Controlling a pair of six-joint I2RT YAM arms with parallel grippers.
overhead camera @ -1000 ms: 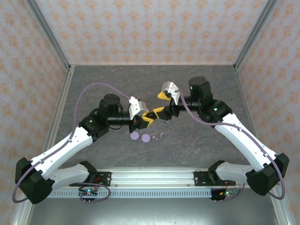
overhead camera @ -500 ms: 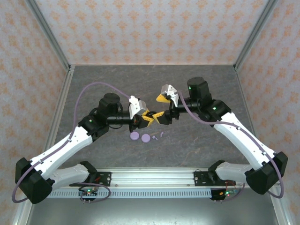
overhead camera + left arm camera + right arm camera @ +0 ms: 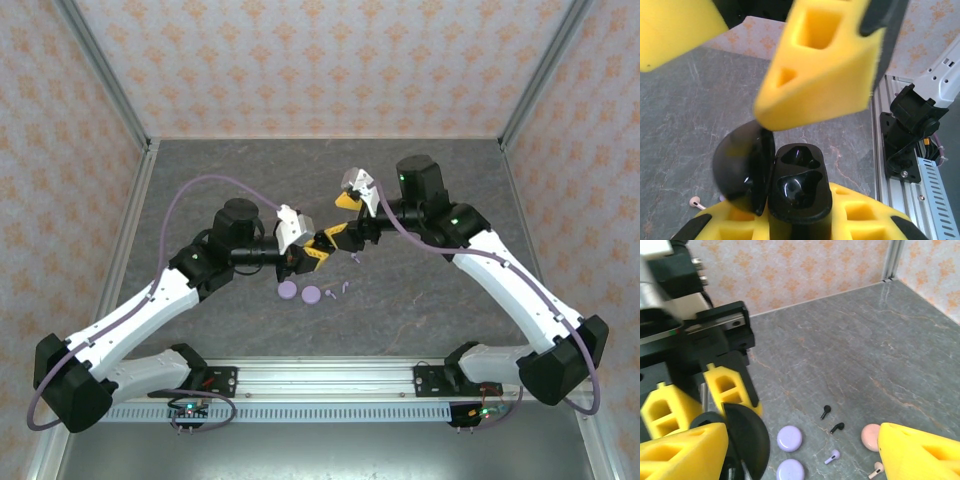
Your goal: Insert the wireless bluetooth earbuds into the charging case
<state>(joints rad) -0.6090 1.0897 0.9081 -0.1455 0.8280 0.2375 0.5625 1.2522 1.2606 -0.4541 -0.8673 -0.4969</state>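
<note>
My left gripper (image 3: 800,222) is shut on a black charging case (image 3: 799,187), held off the table. Its lid (image 3: 742,170) is swung open to the left and both sockets are empty. My right gripper (image 3: 802,442) is open, its yellow fingers (image 3: 825,65) right above the case and one finger beside the lid (image 3: 747,440). Nothing sits between them. On the table below lie two black earbuds (image 3: 825,411) (image 3: 837,428), a lavender earbud (image 3: 832,456) and a pink earbud (image 3: 876,470). In the top view both grippers (image 3: 312,250) (image 3: 345,218) meet at mid-table.
Two shut lavender cases (image 3: 789,438) (image 3: 790,471) and a pink case (image 3: 870,436) lie by the loose earbuds, the lavender ones just nearer than the grippers (image 3: 288,290). Patterned walls enclose the grey table (image 3: 450,300). An aluminium rail (image 3: 320,375) runs along the near edge.
My right gripper has shifted slightly left and back, staying close over the open case. The left arm and the case have held still.
</note>
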